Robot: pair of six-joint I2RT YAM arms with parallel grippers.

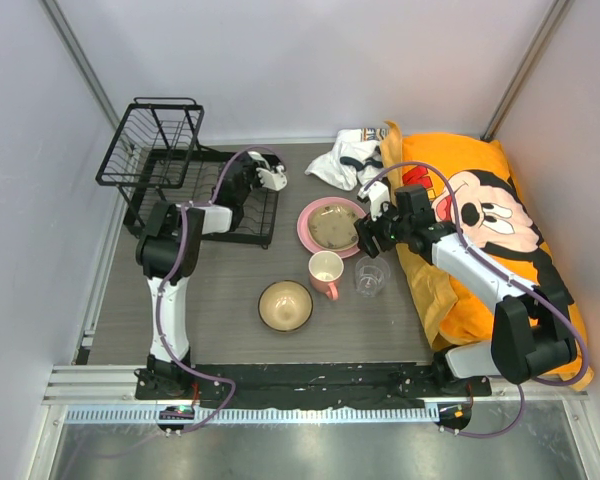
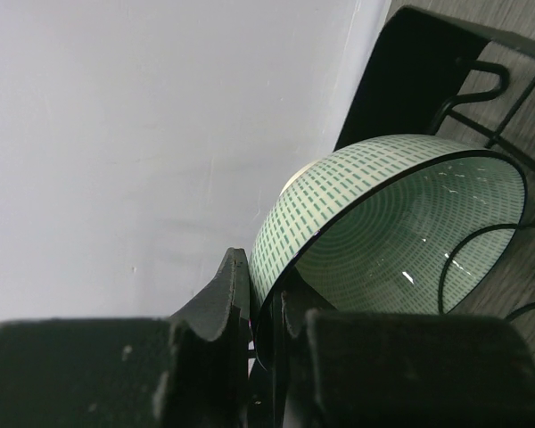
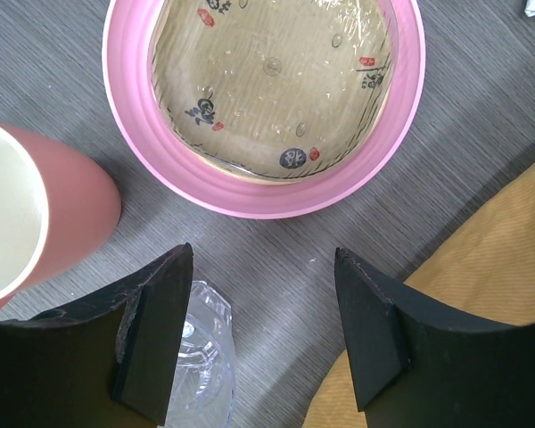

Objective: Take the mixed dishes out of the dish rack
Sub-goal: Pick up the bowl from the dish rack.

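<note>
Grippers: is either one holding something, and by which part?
The left gripper holds the mint-green bowl by its rim, one finger outside the wall and one inside. The right gripper is open and holds nothing.

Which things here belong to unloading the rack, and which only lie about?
Job: dish rack, green bowl in left claw, pink plate, tan dish, pink mug, glass cup, dark-rimmed tan bowl.
Lying about: white cloth, orange Mickey cushion.

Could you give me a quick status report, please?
Left claw shut on bowl rim, at rack. Right claw open, empty, near plate. Nothing seen blocking.
</note>
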